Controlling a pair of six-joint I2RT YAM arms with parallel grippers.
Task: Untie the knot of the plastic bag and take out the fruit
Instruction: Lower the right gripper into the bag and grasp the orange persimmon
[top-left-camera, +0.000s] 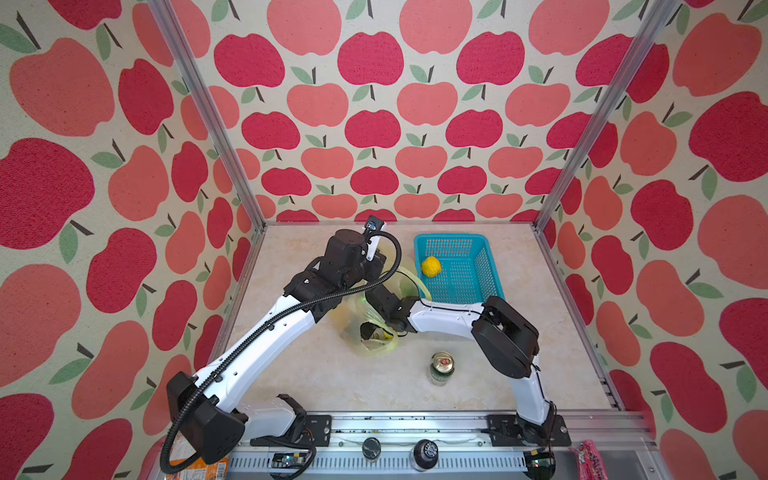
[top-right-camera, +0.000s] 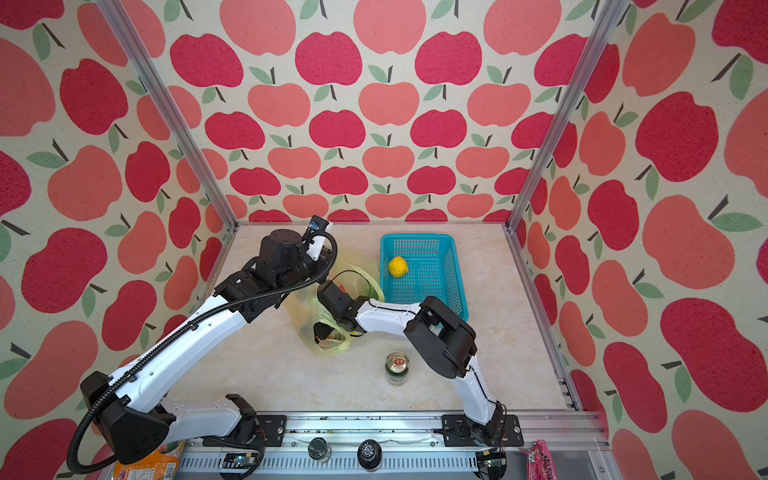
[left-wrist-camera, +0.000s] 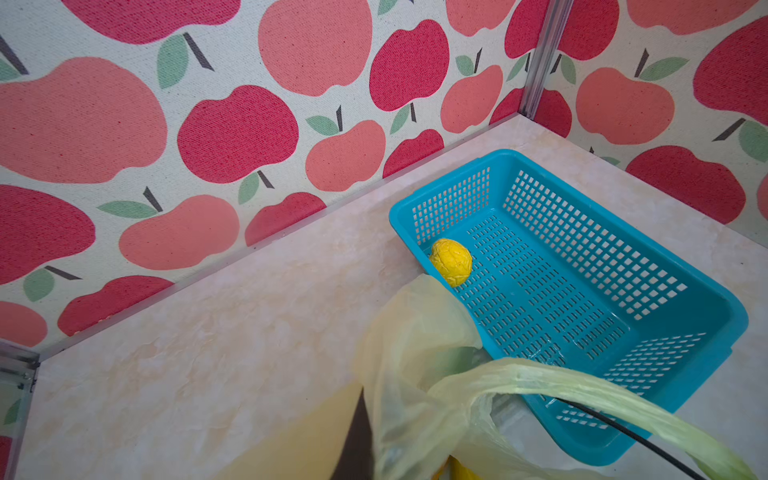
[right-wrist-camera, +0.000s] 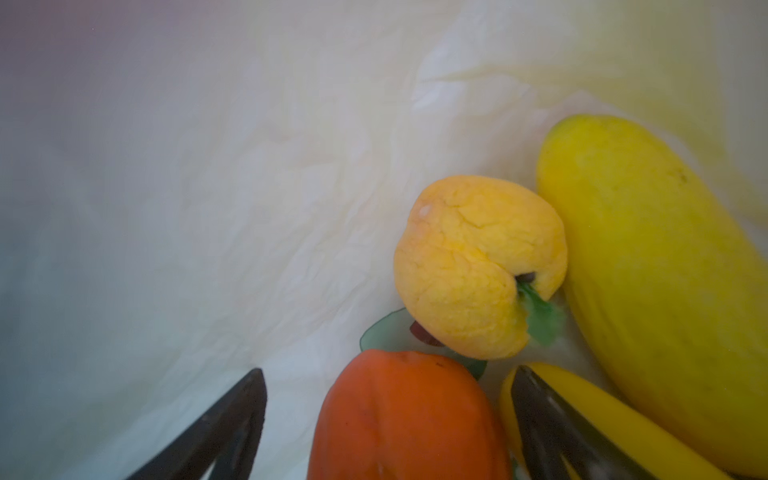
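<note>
Right wrist view: orange fruit (right-wrist-camera: 407, 415), likely light, soft; right gripper (right-wrist-camera: 387, 372) spread astride it, grasp mid-body. Left gripper (left-wrist-camera: 359, 434) clamped on plastic bag (left-wrist-camera: 415, 353).

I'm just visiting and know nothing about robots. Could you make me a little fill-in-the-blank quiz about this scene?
1. The lemon lies in the turquoise ____.
2. The right gripper, jaws open, reaches inside the yellow ____.
3. The fruit between its jaws is coloured ____.
4. The can stands on the ____.
Missing: basket; bag; orange; table.
</note>
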